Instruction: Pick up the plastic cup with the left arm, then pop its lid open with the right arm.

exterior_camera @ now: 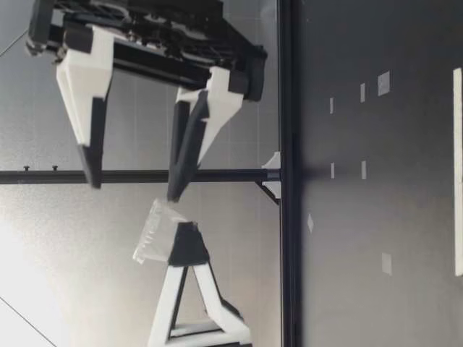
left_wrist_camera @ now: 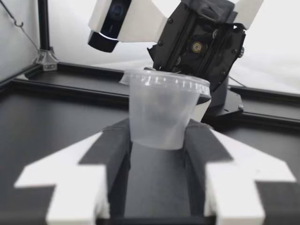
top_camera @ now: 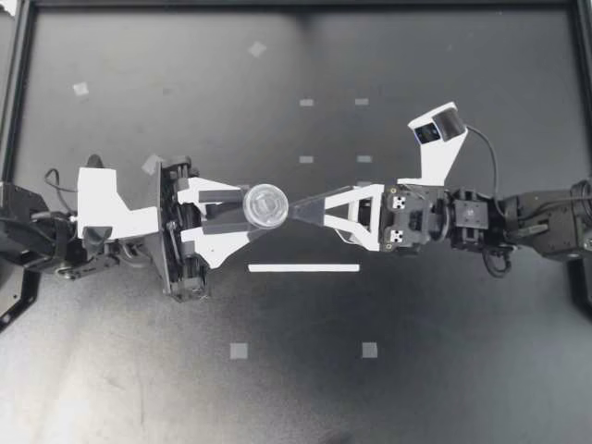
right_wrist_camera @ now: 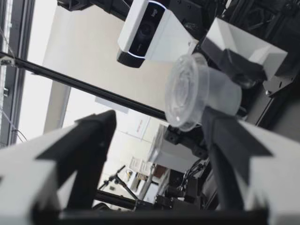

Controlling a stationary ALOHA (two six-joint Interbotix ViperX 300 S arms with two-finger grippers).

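My left gripper (top_camera: 252, 213) is shut on a small clear plastic cup (top_camera: 266, 205) with a lid, held above the middle of the table. In the left wrist view the cup (left_wrist_camera: 164, 112) stands upright between the dark pads (left_wrist_camera: 115, 145). My right gripper (top_camera: 296, 209) faces it from the other side, open, its tips just short of the cup. In the low view its fingers (exterior_camera: 92, 155) stand wide apart, one above the other, beside the tilted cup (exterior_camera: 153, 233). In the right wrist view the lid (right_wrist_camera: 185, 91) faces me, close to one finger (right_wrist_camera: 225, 140).
A white strip (top_camera: 303, 268) lies on the dark table just in front of the grippers. Small grey tape squares (top_camera: 239, 351) mark the surface nearer and farther. A black frame rail (top_camera: 18, 92) borders the table.
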